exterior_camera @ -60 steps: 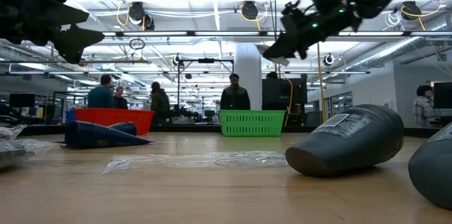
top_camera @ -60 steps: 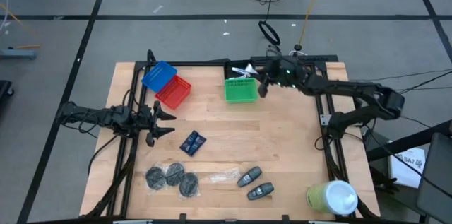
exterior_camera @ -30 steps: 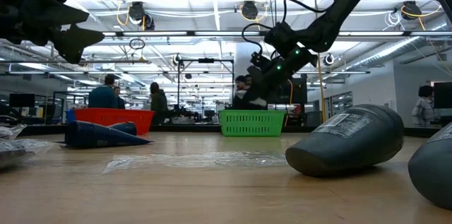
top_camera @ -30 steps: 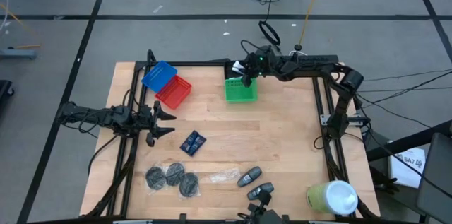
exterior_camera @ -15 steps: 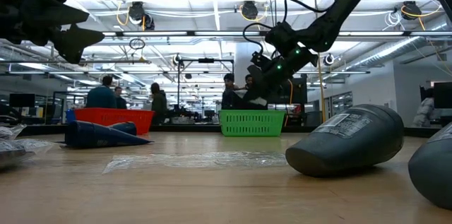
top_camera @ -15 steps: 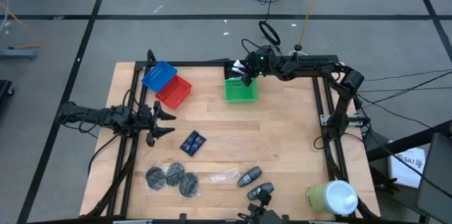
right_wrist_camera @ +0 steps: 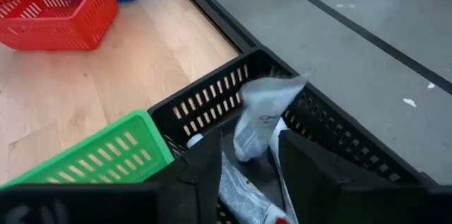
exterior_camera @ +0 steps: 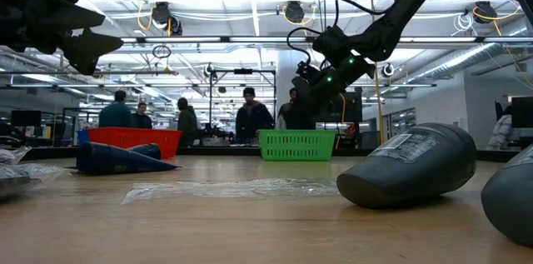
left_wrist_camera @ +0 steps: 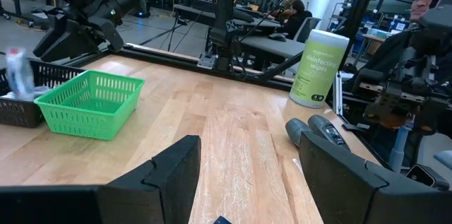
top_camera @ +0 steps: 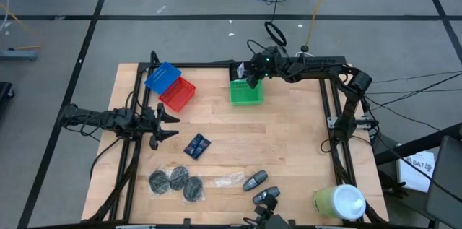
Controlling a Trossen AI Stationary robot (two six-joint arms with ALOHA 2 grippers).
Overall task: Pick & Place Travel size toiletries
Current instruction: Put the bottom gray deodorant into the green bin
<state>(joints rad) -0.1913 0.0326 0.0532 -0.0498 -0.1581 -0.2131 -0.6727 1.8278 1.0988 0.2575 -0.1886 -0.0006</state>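
My right gripper hangs over a black basket at the table's far edge, behind the green basket. Its fingers stand apart, and a white-silver tube stands tilted between them. More tubes lie in the black basket below. Dark blue packets, three dark round discs and two dark oval pieces lie flat on the near half of the table. My left gripper waits open at the table's left side, level, with nothing between its fingers. My right gripper has the tube's lower end between its parted fingers, which slant down from the table's right. I cannot tell whether either finger touches the tube. The tube's flat end points up and away, above the basket's far wall.
A red basket and a blue basket stand at the far left. A clear wrapper scrap lies between the discs and the oval pieces. A big yellow-green wipes cylinder stands at the near right corner. People move in the room behind.
My right gripper has gone with the white tube toward the far edge and down over the black basket, and has kept still there since. My left arm has not moved.
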